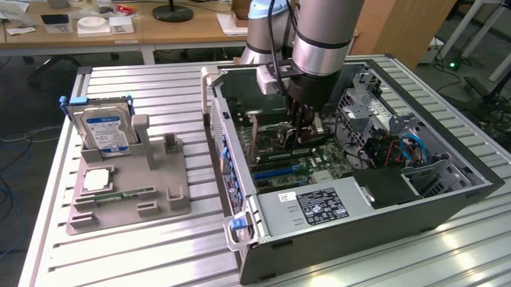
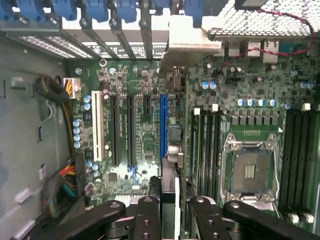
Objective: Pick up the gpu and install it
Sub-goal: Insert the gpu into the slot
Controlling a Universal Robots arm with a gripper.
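Mid-frame in the exterior view, inside the open case [image 1: 359, 239], the narrow-set jaws clamp the gpu [image 2: 173, 150] — held on edge, close by the blue slot [image 2: 163, 125] — seemingly so that it can seat squarely.

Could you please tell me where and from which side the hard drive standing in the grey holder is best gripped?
Probably its free upper edge, from straight above, pinching front face to back. The hard drive stands upright in the grey holder, whose slot hides its lower part, so only the top stands clear.
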